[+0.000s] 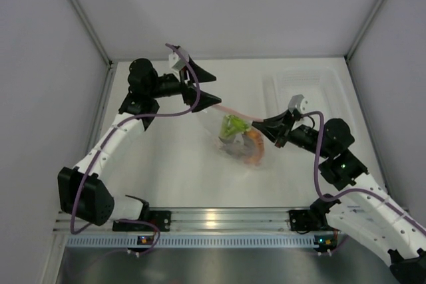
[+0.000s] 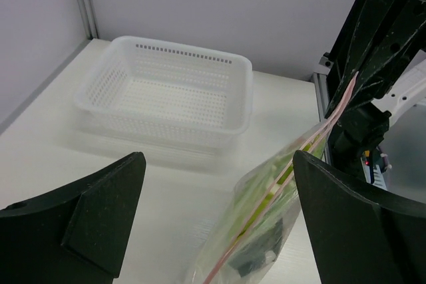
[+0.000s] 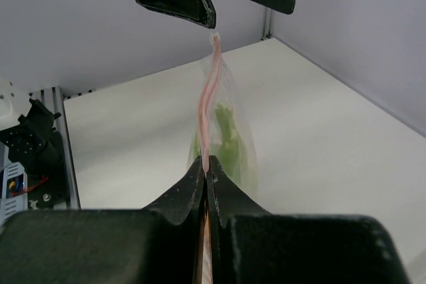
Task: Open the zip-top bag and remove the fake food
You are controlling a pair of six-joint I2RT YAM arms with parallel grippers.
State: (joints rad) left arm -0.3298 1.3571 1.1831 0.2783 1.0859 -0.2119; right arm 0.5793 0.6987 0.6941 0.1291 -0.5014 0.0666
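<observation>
**Table** (image 1: 166, 164): it carries a white perforated basket (image 1: 319, 91), taken here as the reference point.

**Left end effector** (image 1: 212, 88): it is well apart from the basket, on the left arm's side. The fingers are spread wide and nothing is held. One fingertip is at the far end of the zip strip; contact cannot be confirmed.

**Right end effector** (image 3: 205, 167): it is just beside the basket's near corner. The fingers are pressed fully together on the near end of the strip.

**Zip-top bag** (image 1: 239, 141): it hangs by its strip beside the basket, between the basket and the left end effector. Whether its bottom rests on the table cannot be told. It is judged light, limp and slippery, so the film is unlikely to be held securely.

**Toy food**: a green stalk (image 1: 233, 126) and an orange slice (image 1: 254, 145) are seen inside the bag. They are judged rigid, light and free to shift.

**Zip strip** (image 3: 208, 91): it is pink, drawn nearly straight, and judged the stiffest part of the bag. A hold on one lip at its free end is recommended.
</observation>
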